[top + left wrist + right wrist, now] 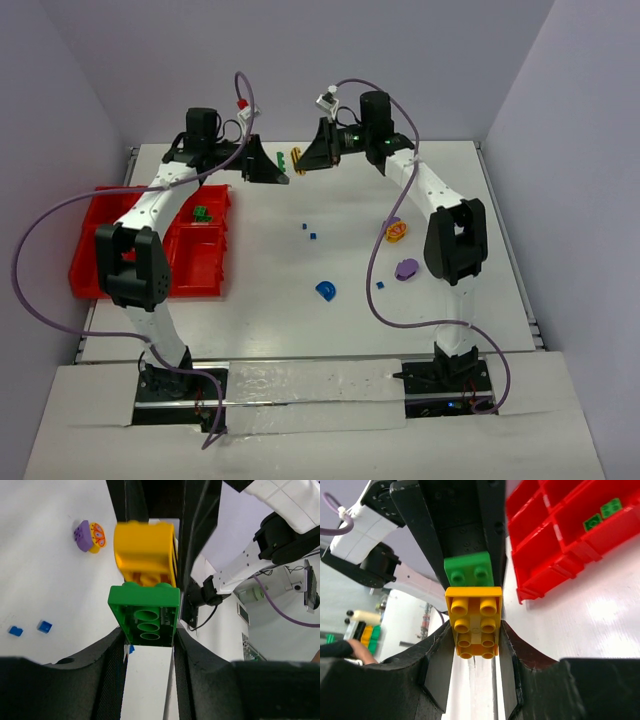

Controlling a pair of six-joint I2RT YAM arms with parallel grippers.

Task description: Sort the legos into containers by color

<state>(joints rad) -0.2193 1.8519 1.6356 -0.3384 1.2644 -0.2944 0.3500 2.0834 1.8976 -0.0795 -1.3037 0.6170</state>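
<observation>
At the back of the table my two grippers face each other. My left gripper (272, 165) (148, 640) is shut on a green brick (145, 612) (284, 160). My right gripper (312, 158) (475, 640) is shut on a yellow brick (473, 622) (297, 160). The two bricks are slightly apart, held above the table. The red containers (100, 215) (555, 535) stand at the left; one compartment holds green legos (203, 213) (601, 514). A blue arch (326, 291), a purple piece (406, 268), an orange and yellow piece (396, 231) and tiny blue bits (305, 226) (44, 626) lie on the table.
The back wall is close behind both grippers. The left arm reaches over the containers' right side. Purple cables loop beside each arm. The table has raised rails along its left and right edges.
</observation>
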